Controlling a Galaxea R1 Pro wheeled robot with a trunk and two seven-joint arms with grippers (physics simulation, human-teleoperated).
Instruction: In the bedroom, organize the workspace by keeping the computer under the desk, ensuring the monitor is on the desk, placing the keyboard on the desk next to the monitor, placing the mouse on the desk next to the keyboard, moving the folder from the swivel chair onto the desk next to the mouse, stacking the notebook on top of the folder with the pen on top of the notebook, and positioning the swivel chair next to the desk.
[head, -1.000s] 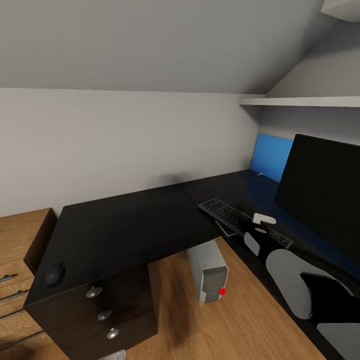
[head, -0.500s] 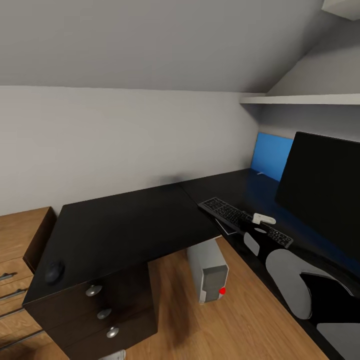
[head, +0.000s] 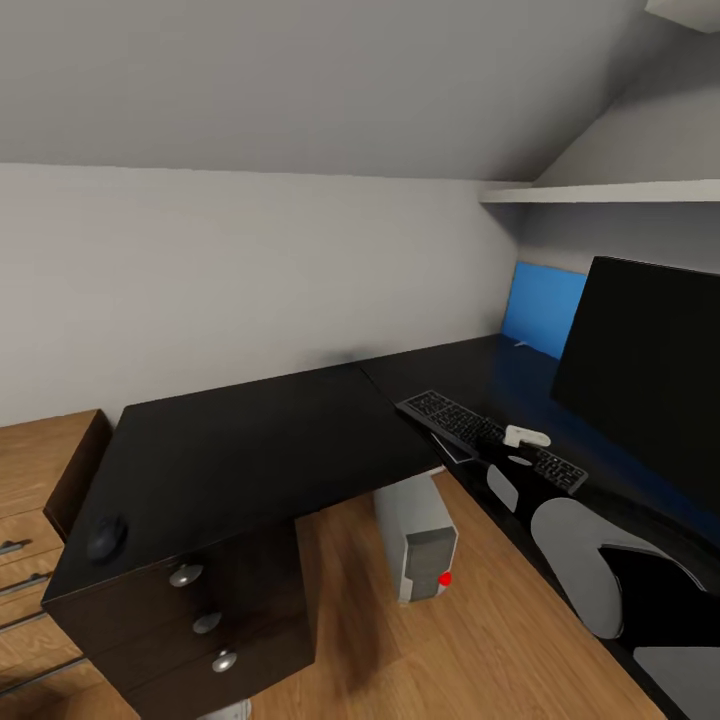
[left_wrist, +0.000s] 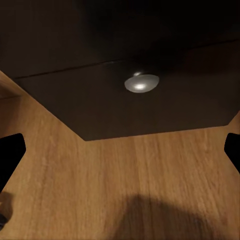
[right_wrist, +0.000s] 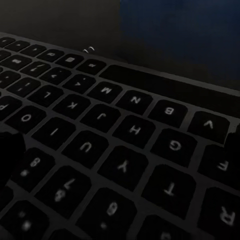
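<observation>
The black L-shaped desk (head: 250, 450) fills the head view's middle. The mouse (head: 105, 537) lies near its left front corner. On the right wing lies the keyboard (head: 460, 425), in front of the monitor (head: 650, 380). The grey computer (head: 420, 545) stands on the floor under the desk. My right gripper (head: 520, 450) hovers low over the keyboard's middle; in the right wrist view its keys (right_wrist: 125, 130) are very close, and the gripper (right_wrist: 120, 150) is open, one dark finger at each side. My left gripper (left_wrist: 120, 150) is open, facing a drawer knob (left_wrist: 141, 83).
A blue wall panel (head: 545, 310) stands behind the desk and a white shelf (head: 600, 195) hangs above the monitor. Drawers with silver knobs (head: 185, 575) sit under the desk's left end. A light wooden unit (head: 40, 480) adjoins the desk at far left.
The whole picture has slid slightly upward, so the camera has moved. My right arm keeps its place over the keyboard, and nothing on the desk has moved.
</observation>
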